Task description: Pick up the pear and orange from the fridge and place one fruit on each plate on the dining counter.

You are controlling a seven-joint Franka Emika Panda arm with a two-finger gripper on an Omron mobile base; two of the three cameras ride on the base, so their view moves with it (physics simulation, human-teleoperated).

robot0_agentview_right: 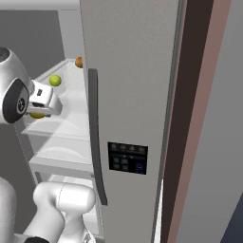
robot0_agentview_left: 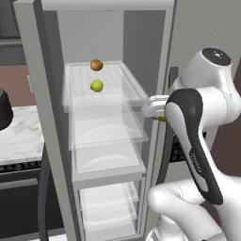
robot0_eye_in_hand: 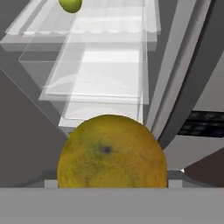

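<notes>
The fridge [robot0_agentview_left: 47,117] stood open, its white interior and clear glass shelves taking the middle of the left base view. In the hand view the pear [robot0_eye_in_hand: 112,151] sat low and centred, right between the jaws of the gripper [robot0_eye_in_hand: 112,186], which appeared clenched on it, though the fingertips themselves were mostly hidden behind the fruit. In the left base view the gripper [robot0_agentview_left: 157,110] hung at centre right, just outside the shelf edge, with a sliver of yellow beneath it. The lime [robot0_agentview_left: 96,85] lay up and to the left of the gripper, on the upper shelf. Behind it sat a duller brown-orange ball [robot0_agentview_left: 96,65]. Count: one pear, one orange, one lime, one arm.
</notes>
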